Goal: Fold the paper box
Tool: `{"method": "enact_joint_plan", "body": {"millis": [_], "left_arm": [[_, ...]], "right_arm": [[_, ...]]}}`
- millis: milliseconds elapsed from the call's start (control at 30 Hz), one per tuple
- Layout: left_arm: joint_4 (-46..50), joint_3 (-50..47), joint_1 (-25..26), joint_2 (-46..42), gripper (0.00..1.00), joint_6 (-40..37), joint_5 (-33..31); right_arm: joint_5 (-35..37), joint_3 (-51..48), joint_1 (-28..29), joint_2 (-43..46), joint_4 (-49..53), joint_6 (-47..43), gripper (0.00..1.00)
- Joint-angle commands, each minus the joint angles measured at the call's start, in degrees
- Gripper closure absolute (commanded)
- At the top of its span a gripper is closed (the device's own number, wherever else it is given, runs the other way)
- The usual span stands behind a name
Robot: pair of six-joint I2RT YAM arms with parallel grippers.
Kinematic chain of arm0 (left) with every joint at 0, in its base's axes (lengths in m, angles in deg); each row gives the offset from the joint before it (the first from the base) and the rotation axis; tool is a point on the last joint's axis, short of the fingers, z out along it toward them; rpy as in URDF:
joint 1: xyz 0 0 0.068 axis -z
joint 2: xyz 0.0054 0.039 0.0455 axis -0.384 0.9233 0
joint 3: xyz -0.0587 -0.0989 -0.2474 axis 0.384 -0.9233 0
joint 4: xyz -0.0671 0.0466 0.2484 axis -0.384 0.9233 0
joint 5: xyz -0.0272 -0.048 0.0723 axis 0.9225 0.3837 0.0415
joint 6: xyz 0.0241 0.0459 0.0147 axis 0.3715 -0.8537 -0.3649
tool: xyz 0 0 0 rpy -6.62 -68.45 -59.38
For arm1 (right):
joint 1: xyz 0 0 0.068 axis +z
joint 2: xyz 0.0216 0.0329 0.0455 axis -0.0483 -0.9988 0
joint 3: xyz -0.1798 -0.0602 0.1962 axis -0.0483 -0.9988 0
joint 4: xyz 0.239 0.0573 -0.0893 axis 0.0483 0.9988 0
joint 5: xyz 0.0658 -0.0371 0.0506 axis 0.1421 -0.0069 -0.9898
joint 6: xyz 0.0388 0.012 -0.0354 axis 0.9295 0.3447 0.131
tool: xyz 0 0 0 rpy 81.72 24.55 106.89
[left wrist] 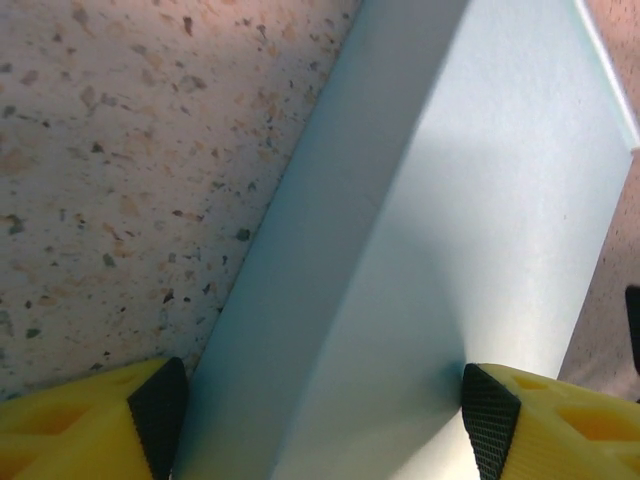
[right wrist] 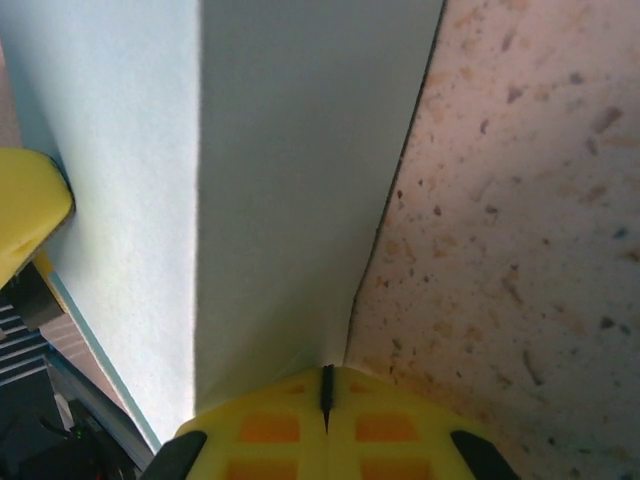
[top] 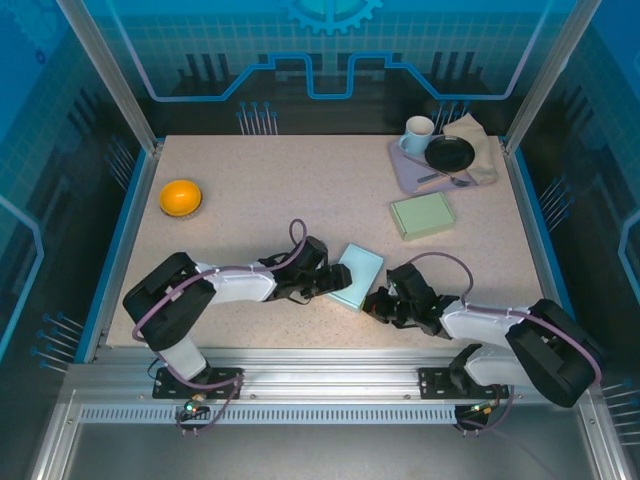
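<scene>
The pale green paper box (top: 358, 275) lies between the arms, its long axis running near-to-far. The left end effector (left wrist: 325, 425) grasps it across its width. The right end effector (right wrist: 325, 395), clenched, touches its edge.

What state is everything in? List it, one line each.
Pale green paper box between the arms: formed, lying flat.
Left gripper: clamped across that box.
Right gripper: shut, tips at the box's edge.
Second pale green box: closed, lying flat.
Round orange bowl: upright, empty.
White ceramic mug: upright on the lavender tray.
Black bowl: upright on the tray.
</scene>
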Motion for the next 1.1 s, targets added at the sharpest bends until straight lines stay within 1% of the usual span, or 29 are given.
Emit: {"method": "enact_joint_plan", "body": {"millis": [0, 67, 167, 233, 267, 333, 400, 500, 533, 600, 667, 733, 767, 867, 900, 967, 1000, 1067], "left_arm": [[-1.89, -1.08, 3.19, -0.61, 0.25, 5.24, 3.19], [-0.48, -0.61, 2.98, -1.40, 0.25, 5.15, 1.83], [-0.11, 0.36, 2.95, -0.96, 0.26, 5.75, 2.11], [0.77, 0.91, 2.67, -0.50, 0.26, 5.76, 1.77], [2.01, 1.19, 2.06, -0.40, 0.26, 5.21, 1.16], [5.06, 1.53, -0.42, -0.62, 0.26, 3.53, 0.22], [7.57, 1.85, -4.24, -1.64, 0.25, 0.92, 0.22], [14.89, 4.61, -10.28, -3.28, 0.22, -4.77, -1.36], [16.95, 5.44, -11.79, -4.15, 0.21, -6.11, -1.96], [20.86, 6.64, -14.00, -7.32, 0.21, -8.48, -3.81], [24.98, 7.45, -14.28, -11.21, 0.19, -9.69, -6.48], [27.31, 6.65, -14.21, -15.14, 0.18, -9.09, -7.82], [27.68, 5.35, -14.17, -17.23, 0.18, -7.99, -7.85], [24.79, -0.23, -11.84, -22.44, 0.18, -3.59, -7.15], [22.57, -2.56, -10.13, -23.39, 0.18, -1.90, -7.10], [18.09, -5.27, -7.30, -23.40, 0.17, 1.34, -6.83], [15.81, -6.18, -5.97, -22.68, 0.17, 2.80, -6.97], [11.62, -7.04, -4.19, -20.13, 0.17, 4.90, -7.27]], "right_arm": [[1.91, 1.13, 3.17, 2.96, -11.45, 6.47, 0.98], [4.31, 0.45, 3.96, 3.78, -12.40, 8.75, 0.99], [5.53, -0.43, 4.34, 2.86, -16.48, 10.42, 0.99], [5.84, 0.38, 4.64, 2.54, -15.37, 9.69, 0.99], [5.80, 1.47, 4.93, 2.94, -11.63, 8.47, 0.99], [6.71, 4.12, 5.46, 4.82, -0.07, 4.53, 0.97], [9.67, 5.55, 5.75, 8.11, 11.44, 0.13, 0.89], [16.16, 6.49, 5.64, 12.98, 26.72, -6.81, 0.80], [17.50, 6.67, 5.36, 14.33, 30.23, -9.30, 0.78], [21.86, 8.43, 4.61, 17.56, 38.93, -15.95, 0.72], [24.08, 10.95, 3.70, 19.19, 43.59, -23.77, 0.60], [23.40, 14.38, 1.31, 19.09, 44.48, -33.21, 0.54], [23.43, 16.28, 0.20, 18.43, 44.46, -37.45, 0.50], [21.31, 21.99, -3.04, 14.33, 41.58, -48.47, 0.40], [18.80, 23.77, -5.00, 12.28, 40.04, -51.91, 0.38], [13.43, 26.94, -8.90, 7.64, 37.33, -55.87, 0.37], [9.73, 28.81, -11.06, 4.68, 36.09, -57.95, 0.36], [5.06, 32.86, -14.18, -1.58, 34.88, -60.83, 0.35]]}}
